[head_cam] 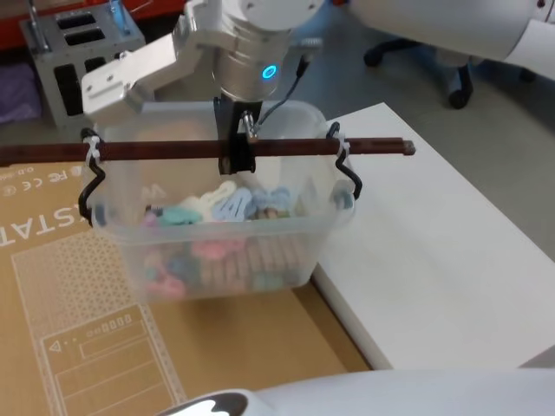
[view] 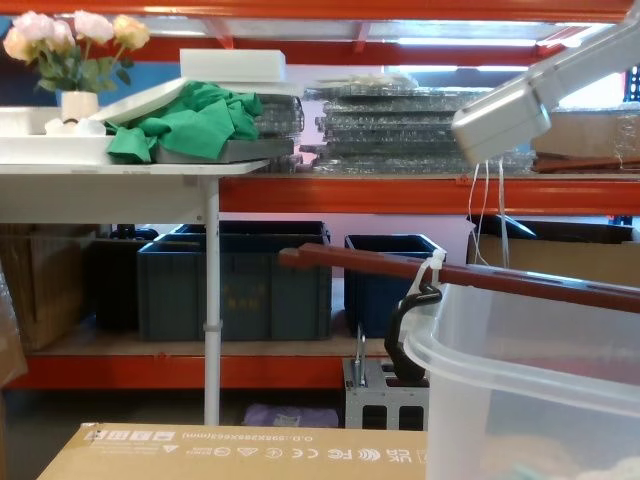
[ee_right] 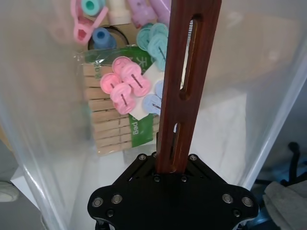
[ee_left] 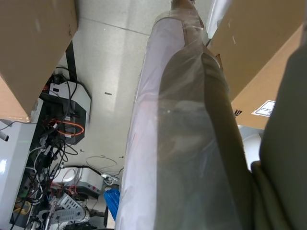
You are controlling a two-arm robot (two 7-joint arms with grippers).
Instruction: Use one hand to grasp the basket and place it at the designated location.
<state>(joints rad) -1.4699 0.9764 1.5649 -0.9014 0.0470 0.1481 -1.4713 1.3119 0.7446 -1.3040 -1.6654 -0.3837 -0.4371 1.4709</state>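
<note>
Brown cardboard box (head_cam: pixel 87 347) at eight o'clock, white counter (head_cam: pixel 434 260) at three. The basket (head_cam: pixel 130 251) straddles their seam, the right gripper (head_cam: pixel 238 156) jaws pinching its handle (head_cam: pixel 156 152) mid-bar. Free pivots may swing it into the counter's edge.

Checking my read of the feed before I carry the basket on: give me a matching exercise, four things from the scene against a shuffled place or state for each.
Things:
1. bar handle
2. clothes pegs
3. cardboard box
4. white table

Places or states:
A. white, on the robot's right of the basket
B. clamped by the fingers of the right gripper
C. brown and printed, on the robot's left
D. lying inside the basket

Pairs: 1-B, 2-D, 3-C, 4-A.
</note>
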